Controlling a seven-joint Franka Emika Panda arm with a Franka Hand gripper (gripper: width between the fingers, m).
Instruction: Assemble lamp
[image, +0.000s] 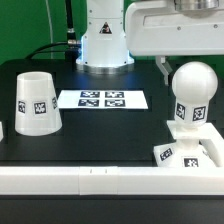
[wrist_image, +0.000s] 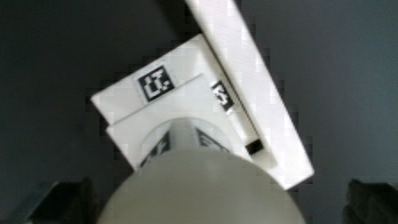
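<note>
**Q:** Which step is shown?

**A:** Bulb stage, I judge. My gripper (wrist_image: 217, 203) is spread, grasping nothing. The bulb (image: 192, 88) stands upright on the base (image: 205, 156), beside the rail (image: 90, 180). The next move likely calls for closing my gripper on the bulb.

**Q:** How do the views differ?

**A:** Only the exterior shows the shade. Only the wrist shows both fingertips (wrist_image: 64, 201) clear of the bulb.

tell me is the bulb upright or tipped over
Upright: the bulb stands on the square base, round end up.
</note>
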